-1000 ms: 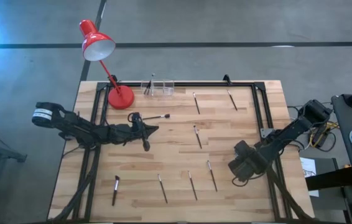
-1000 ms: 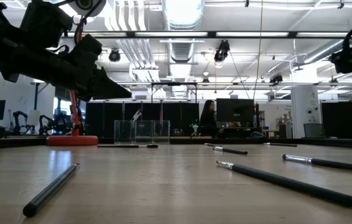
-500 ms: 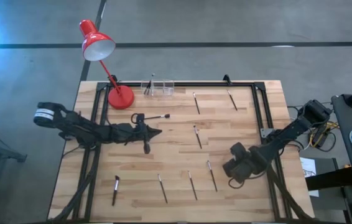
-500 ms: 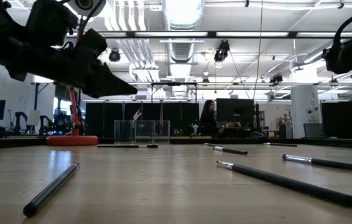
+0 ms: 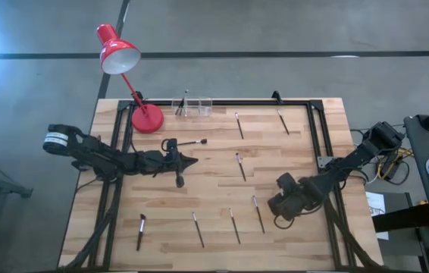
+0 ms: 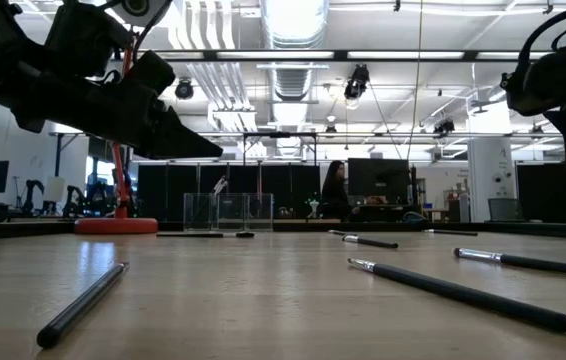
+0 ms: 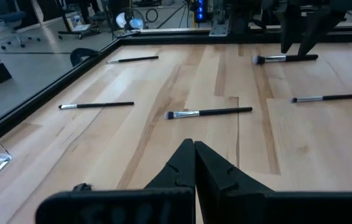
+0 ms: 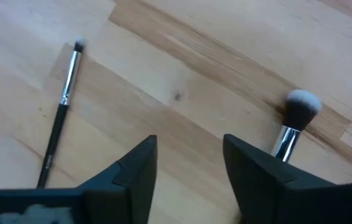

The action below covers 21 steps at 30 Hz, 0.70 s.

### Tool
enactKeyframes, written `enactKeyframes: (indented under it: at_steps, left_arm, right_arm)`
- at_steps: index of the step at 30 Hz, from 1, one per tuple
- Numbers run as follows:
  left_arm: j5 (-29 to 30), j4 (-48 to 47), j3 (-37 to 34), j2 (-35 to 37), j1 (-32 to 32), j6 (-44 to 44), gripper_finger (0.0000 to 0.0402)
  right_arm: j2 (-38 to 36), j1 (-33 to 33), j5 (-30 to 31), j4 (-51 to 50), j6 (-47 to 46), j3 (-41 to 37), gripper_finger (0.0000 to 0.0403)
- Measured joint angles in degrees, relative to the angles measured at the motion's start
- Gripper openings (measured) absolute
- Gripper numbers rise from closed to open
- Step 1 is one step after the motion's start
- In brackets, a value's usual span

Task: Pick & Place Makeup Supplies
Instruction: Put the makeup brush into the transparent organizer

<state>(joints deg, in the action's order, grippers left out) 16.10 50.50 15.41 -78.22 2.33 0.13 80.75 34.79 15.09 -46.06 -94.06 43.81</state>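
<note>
Several thin makeup brushes lie flat on the wooden table, among them one at the middle (image 5: pixel 240 166), one near the right gripper (image 5: pixel 258 214) and one by the near left (image 5: pixel 141 231). A clear holder (image 5: pixel 192 106) at the far edge has brushes standing in it. My left gripper (image 5: pixel 190 160) hovers shut above the table left of the middle, with a brush (image 5: pixel 192 142) just beyond it. My right gripper (image 8: pixel 188 155) is open over the right side (image 5: pixel 275 205), above bare wood between a slim brush (image 8: pixel 64 106) and a fluffy brush (image 8: pixel 294 121).
A red desk lamp (image 5: pixel 135 83) stands at the far left corner. A black frame (image 5: pixel 317 129) runs along the table's far edge and sides. Bare wood lies between the scattered brushes. A person (image 6: pixel 335 190) shows far off in the room behind.
My right gripper has moved toward the table's left, closer to the brushes near the right side. My left arm has reached slightly farther toward the table's right, its fingers staying shut. No brush has moved.
</note>
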Motion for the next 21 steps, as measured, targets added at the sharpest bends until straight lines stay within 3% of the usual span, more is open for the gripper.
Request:
enactKeyframes:
  at_steps: [10, 14, 21]
  left_arm:
    - [0.0, 0.0, 0.0, 0.0, 0.0, -1.8, 0.0]
    - [0.0, 0.0, 0.0, 0.0, 0.0, -1.8, 0.0]
    - [0.0, 0.0, 0.0, 0.0, 0.0, -3.1, 0.0]
  right_arm:
    - [0.0, -2.2, -2.5, 4.7, 1.6, 0.1, 0.0292]
    - [2.9, -4.4, -3.2, 5.6, 3.6, 3.3, 0.0297]
    - [12.8, -7.9, -3.1, -2.5, 10.4, 14.6, 0.0268]
